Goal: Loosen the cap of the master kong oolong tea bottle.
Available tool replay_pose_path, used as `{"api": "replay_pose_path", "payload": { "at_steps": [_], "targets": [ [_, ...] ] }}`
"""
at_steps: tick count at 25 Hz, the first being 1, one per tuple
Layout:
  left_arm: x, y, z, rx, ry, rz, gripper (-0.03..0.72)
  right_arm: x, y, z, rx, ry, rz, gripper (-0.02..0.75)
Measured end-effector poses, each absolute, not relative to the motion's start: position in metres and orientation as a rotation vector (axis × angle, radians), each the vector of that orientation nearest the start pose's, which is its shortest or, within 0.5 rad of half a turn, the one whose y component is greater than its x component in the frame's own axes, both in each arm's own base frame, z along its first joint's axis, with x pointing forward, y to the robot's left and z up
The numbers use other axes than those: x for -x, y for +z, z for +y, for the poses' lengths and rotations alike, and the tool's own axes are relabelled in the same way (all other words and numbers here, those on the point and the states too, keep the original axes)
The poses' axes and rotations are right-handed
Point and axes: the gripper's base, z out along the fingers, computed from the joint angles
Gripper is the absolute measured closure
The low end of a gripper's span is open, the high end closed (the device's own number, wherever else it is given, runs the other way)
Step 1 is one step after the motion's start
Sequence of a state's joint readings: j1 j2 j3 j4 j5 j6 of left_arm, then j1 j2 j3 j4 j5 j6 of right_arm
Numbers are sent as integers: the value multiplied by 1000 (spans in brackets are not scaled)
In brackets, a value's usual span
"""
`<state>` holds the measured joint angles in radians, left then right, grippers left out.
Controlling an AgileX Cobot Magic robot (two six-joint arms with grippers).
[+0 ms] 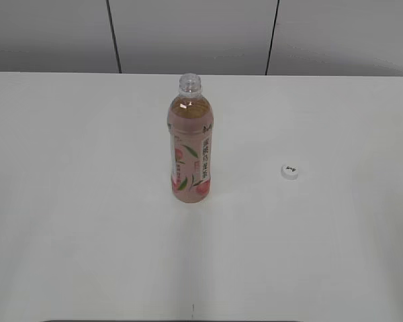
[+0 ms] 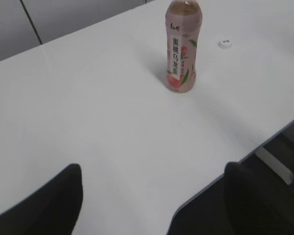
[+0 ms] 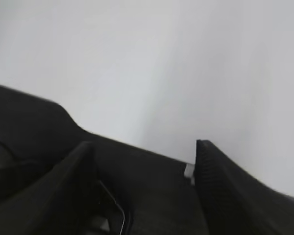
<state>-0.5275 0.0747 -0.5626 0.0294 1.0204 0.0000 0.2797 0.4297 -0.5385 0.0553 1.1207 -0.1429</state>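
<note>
On white table (image 1: 87, 235), uncapped pink-labelled bottle (image 1: 190, 144) upright, cap (image 1: 291, 172) well apart.

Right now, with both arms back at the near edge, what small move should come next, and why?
Probably none toward the bottle: its neck is bare and the cap already lies on the table to its right, apart from it, so the loosening looks done. Both the left tool and the right tool are open and hold nothing; I would keep them parked.

The left gripper (image 2: 152, 200) hangs above the surface's near edge, its jaws spread wide and empty. The right gripper (image 3: 144, 191) also has its jaws parted, holding nothing.
</note>
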Motion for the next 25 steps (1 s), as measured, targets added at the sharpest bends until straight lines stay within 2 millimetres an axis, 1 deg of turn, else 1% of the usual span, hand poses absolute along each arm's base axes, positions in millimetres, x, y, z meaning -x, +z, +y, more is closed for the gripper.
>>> {"api": "replay_pose_path", "payload": {
  "at_steps": [3, 7, 9, 15, 25],
  "targets": [
    [8, 297, 7, -511, -319, 1897, 160, -29, 277, 11, 479, 108, 2286, 284],
    [10, 297, 7, -509, -326, 1889, 171, -3, 278, 1, 431, 90, 2105, 342],
    [10, 296, 7, -510, -325, 1892, 174, 7, 278, -2, 418, 95, 2044, 360],
    [10, 296, 7, -510, -328, 1894, 190, 8, 277, -4, 380, 98, 2037, 373],
    [10, 296, 7, -510, -328, 1893, 214, 8, 277, -4, 377, 97, 2036, 373]
  ]
}}
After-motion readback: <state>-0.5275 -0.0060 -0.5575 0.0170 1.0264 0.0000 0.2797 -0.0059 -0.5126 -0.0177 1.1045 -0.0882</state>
